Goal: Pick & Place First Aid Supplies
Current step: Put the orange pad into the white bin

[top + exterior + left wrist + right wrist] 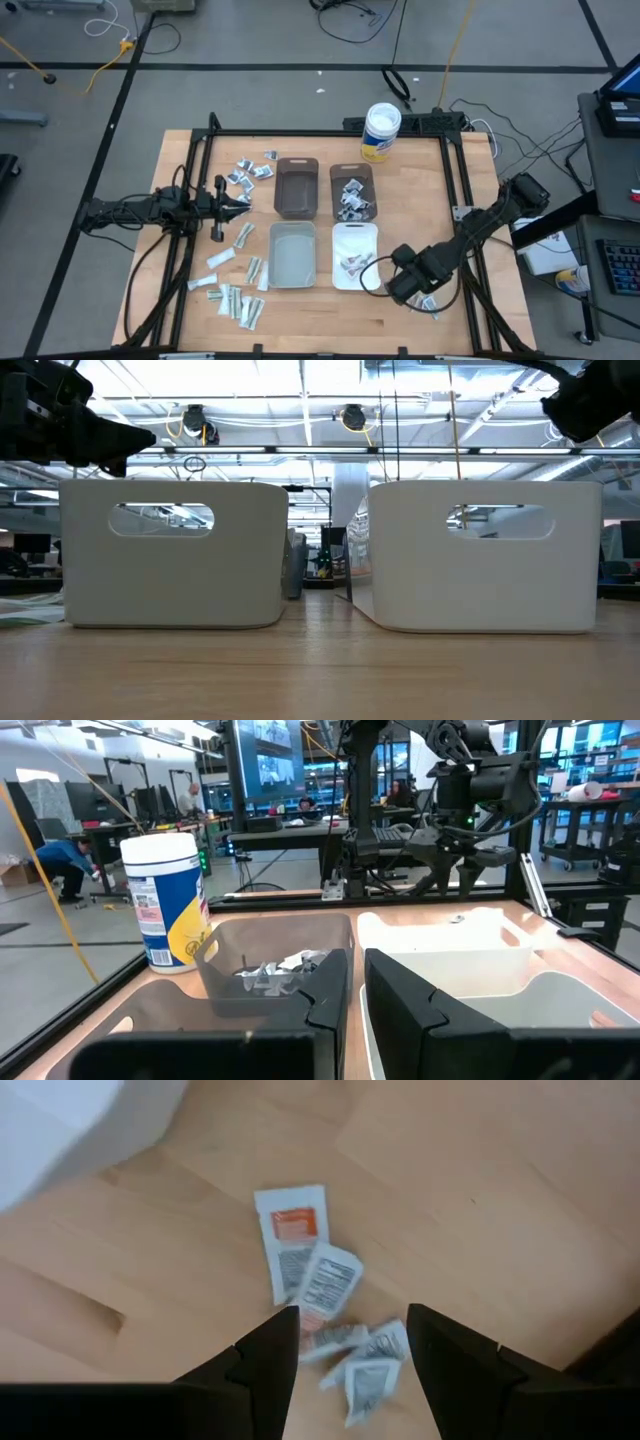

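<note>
Right pincer (348, 1342) hangs open over jumbled packets (322, 1285), long axes crossing.

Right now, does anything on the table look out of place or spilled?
Yes. A small cluster of packets lies loose on the bare wood beside the white bin, away from the main scatter of supplies on the table's left. The right gripper hangs open right above them. The left gripper waits by the brown bin.
</note>
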Robot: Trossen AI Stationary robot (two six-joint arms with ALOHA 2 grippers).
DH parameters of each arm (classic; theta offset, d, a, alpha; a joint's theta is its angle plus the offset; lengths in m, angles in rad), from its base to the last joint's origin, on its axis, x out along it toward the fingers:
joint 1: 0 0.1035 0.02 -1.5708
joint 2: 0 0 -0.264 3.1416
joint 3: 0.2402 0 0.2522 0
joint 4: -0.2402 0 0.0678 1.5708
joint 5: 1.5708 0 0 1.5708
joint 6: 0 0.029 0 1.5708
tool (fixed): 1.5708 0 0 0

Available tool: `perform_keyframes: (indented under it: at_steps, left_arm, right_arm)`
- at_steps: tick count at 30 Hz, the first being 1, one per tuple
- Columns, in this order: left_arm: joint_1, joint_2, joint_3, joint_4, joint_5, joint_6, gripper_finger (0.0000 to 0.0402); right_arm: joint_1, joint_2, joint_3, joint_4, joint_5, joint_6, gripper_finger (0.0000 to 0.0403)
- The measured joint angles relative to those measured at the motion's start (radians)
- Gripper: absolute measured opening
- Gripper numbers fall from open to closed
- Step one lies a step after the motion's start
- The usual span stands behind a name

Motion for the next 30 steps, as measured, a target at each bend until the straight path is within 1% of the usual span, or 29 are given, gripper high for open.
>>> perform_keyframes:
  at_steps: [5, 7, 14, 23, 26, 30]
  left_arm:
    - [0.0, 0.0, 0.0, 0.0, 0.0, 0.0, 0.0047]
    - [0.0, 0.0, 0.0, 0.0, 0.0, 0.0, 0.0047]
    - [0.0, 0.0, 0.0, 0.0, 0.0, 0.0, 0.0047]
    - [0.0, 0.0, 0.0, 0.0, 0.0, 0.0, 0.0047]
    - [0.0, 0.0, 0.0, 0.0, 0.0, 0.0, 0.0047]
    - [0.0, 0.0, 0.0, 0.0, 0.0, 0.0, 0.0047]
  right_arm:
    - [0.0, 0.035, -0.032, 0.161, -0.022, 0.004, 0.0183]
    - [0.001, 0.043, -0.051, 0.201, -0.028, 0.021, 0.0183]
    - [0.025, 0.063, -0.111, 0.213, -0.028, 0.068, 0.0183]
    - [0.04, 0.063, -0.193, 0.285, -0.028, 0.104, 0.0181]
    - [0.039, 0.063, -0.204, 0.294, -0.027, 0.1, 0.0165]
    - [0.039, 0.063, -0.207, 0.304, -0.024, 0.096, 0.0113]
